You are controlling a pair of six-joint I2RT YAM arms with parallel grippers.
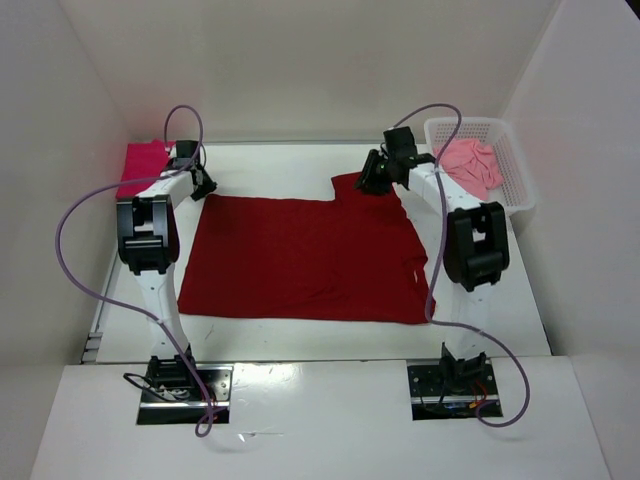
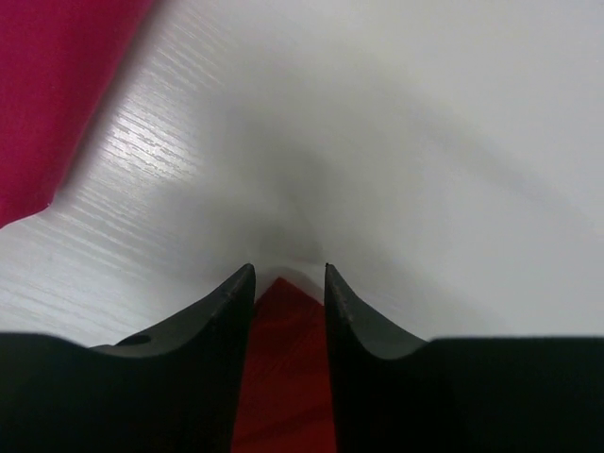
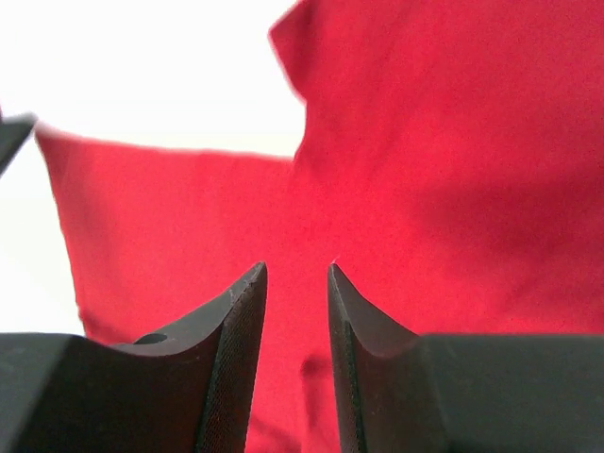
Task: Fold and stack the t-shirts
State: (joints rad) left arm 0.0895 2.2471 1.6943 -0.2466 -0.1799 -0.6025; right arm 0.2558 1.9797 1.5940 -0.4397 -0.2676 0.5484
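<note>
Top view first: the dark red t-shirt (image 1: 300,260) is lying flat across the middle of the white table (image 1: 300,165), pretty much a rectangle, with one bit poking out toward the back on the right side. The left gripper (image 1: 205,186) is down at the shirt's far left corner, and the right gripper (image 1: 368,182) hangs over that poking-out bit at the far right. The magenta t-shirt (image 1: 143,165) sits in the far left corner of the table, well apart from the red one. The salmon-pink t-shirt (image 1: 472,163) is bunched up inside the white mesh basket (image 1: 518,170) at the far right.

Left wrist cam: the left gripper (image 2: 289,269) has its fingers (image 2: 217,321) apart with a narrow gap between them. A pointy corner of the dark red t-shirt (image 2: 283,377) shows in that gap, and I can't tell if the cloth touches either finger. Bare table (image 2: 377,142) lies ahead, and an edge of the magenta t-shirt (image 2: 47,94) shows at upper left.

Right wrist cam: the right gripper (image 3: 297,267) is also parted, and nothing is pinched. It's above the dark red t-shirt (image 3: 453,170), which fills most of the view and looks a bit blurry. Table (image 3: 142,66) shows at upper left.
</note>
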